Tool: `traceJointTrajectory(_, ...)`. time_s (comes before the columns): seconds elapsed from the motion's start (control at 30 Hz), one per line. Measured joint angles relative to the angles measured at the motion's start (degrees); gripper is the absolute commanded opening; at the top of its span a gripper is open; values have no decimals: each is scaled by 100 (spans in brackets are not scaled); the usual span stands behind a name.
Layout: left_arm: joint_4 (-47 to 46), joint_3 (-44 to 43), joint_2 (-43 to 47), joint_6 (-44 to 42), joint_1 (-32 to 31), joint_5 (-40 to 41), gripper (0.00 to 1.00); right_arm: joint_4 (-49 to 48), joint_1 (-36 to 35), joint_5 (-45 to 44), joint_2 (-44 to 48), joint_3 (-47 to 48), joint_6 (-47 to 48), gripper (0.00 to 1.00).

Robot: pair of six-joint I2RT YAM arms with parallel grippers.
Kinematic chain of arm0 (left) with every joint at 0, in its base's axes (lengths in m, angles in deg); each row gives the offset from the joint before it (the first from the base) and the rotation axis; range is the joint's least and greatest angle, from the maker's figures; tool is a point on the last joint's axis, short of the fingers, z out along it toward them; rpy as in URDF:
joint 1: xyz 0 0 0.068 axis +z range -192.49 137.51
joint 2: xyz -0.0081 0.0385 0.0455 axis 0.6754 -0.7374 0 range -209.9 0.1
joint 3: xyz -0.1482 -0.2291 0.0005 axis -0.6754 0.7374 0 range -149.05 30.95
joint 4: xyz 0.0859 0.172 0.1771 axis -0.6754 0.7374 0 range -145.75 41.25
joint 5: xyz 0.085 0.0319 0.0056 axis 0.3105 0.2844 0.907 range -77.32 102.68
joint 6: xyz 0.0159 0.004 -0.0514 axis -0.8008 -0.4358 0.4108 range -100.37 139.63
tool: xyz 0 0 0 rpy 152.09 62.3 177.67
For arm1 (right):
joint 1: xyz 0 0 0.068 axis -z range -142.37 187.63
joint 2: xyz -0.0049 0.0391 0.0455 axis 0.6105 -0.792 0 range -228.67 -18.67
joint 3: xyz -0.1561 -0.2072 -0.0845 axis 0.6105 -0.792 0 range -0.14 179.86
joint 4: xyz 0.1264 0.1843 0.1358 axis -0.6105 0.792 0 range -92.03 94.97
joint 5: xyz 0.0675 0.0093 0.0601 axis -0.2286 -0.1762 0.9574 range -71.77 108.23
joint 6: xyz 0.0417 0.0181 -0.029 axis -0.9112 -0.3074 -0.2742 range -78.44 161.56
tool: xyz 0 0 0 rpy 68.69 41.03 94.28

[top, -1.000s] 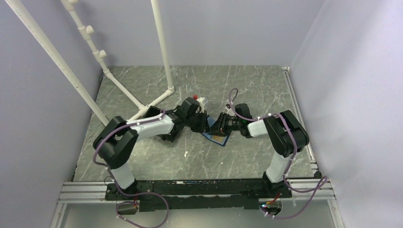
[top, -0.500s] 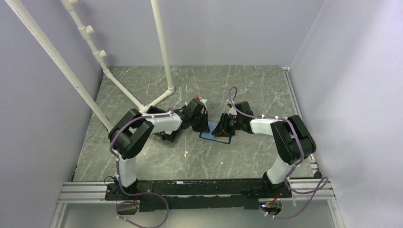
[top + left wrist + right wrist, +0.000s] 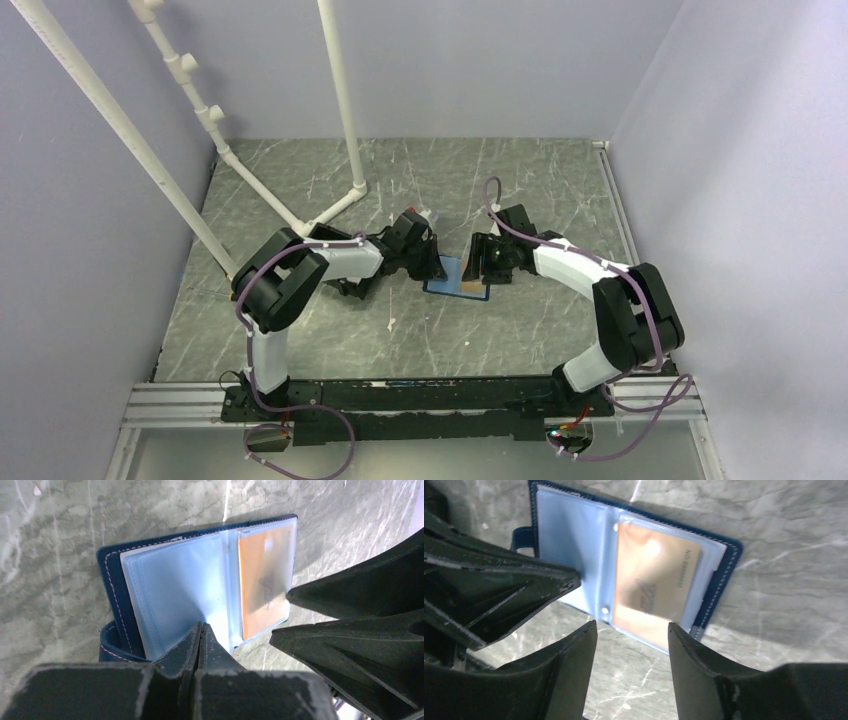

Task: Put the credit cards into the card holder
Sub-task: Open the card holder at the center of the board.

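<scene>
- Card holder [image 3: 457,276]: lies open and flat, inside up, about mid-tabletop [image 3: 300,330], well apart from every edge. Vs 1 s ago it sits squarer to the near edge
- Orange card [image 3: 264,580]: inside the clear sleeve on the holder's rt page, all edges within the pocket. It appears fully seated
- Left gripper [image 3: 200,627]: fingers clenched tight together, tips down on the edge of the lt clear sleeve [image 3: 175,585]. Prob. pinning the holder in place, but whether a thin leaf is nipped between them can't be told
- Right gripper [image 3: 631,626]: fingers spread with nothing between them, poised over the card-side edge of the holder. They stand wider than a moment ago. The arm has drawn back toward the rt edge of the tabletop since 1 s ago, when both wrists crowded over the holder
- Meaning: release + pull-back suggest the orange card's insertion is done, i.e. one card stowed
- Pale card: not visible in any current view. The lt sleeve looks empty, so that card likely remains to be fetched & slid in
- Snap tab [image 3: 519,537]: unfastened, poking out beside the lt cover
</scene>
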Motion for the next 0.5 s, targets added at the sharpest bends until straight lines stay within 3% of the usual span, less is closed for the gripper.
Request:
traceJointTrajectory(0.17,-133,92,0,229,-2,-184,0,463,-337,-850,17,269,170,60)
traceJointTrajectory(0.3,-107,92,0,216,-2,-203,0,542,-542,-964,17,358,221,42)
traceJointTrajectory(0.5,278,-70,22,-52,7,-315,0,448,-586,-894,17,367,190,41)
